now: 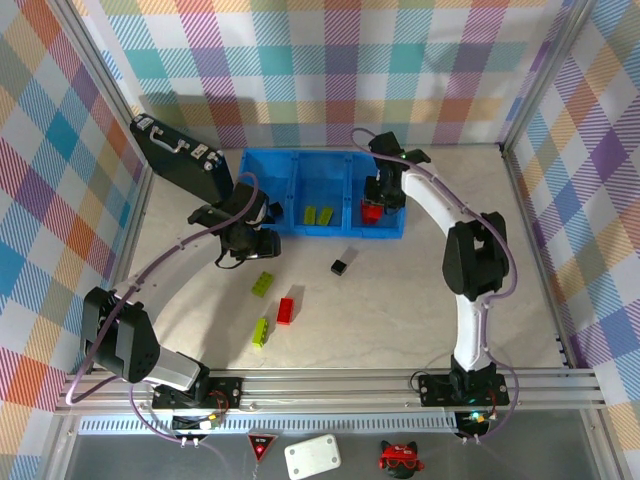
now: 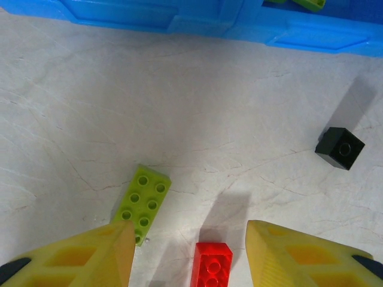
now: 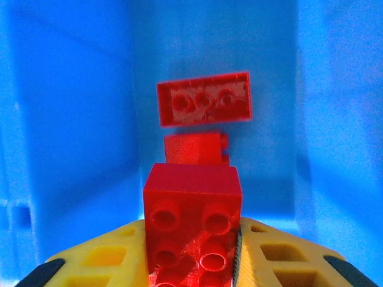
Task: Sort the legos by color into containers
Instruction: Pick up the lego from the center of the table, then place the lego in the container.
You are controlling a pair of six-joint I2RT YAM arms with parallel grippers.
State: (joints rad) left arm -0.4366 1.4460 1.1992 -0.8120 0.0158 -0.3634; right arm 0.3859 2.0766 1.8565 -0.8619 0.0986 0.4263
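Note:
The containers (image 1: 322, 160) are three joined blue bins at the back. My right gripper (image 1: 378, 198) hangs over the right bin, shut on a red lego (image 3: 191, 227). Below it in that bin (image 3: 72, 119) lie two more red legos (image 3: 203, 98) (image 3: 192, 147). The middle bin holds lime-green legos (image 1: 318, 214). My left gripper (image 2: 188, 251) is open above the table in front of the bins, holding nothing. Under it I see a lime-green lego (image 2: 142, 203) by the left finger (image 2: 90, 257), a red lego (image 2: 212, 266) between the fingers, and a black lego (image 2: 340, 147) off to the right.
A second lime-green lego (image 1: 260, 331) lies on the table nearer the arm bases. A black briefcase (image 1: 180, 160) leans at the back left, beside the left bin. The blue front wall of the bins (image 2: 209, 24) runs across the top of the left wrist view.

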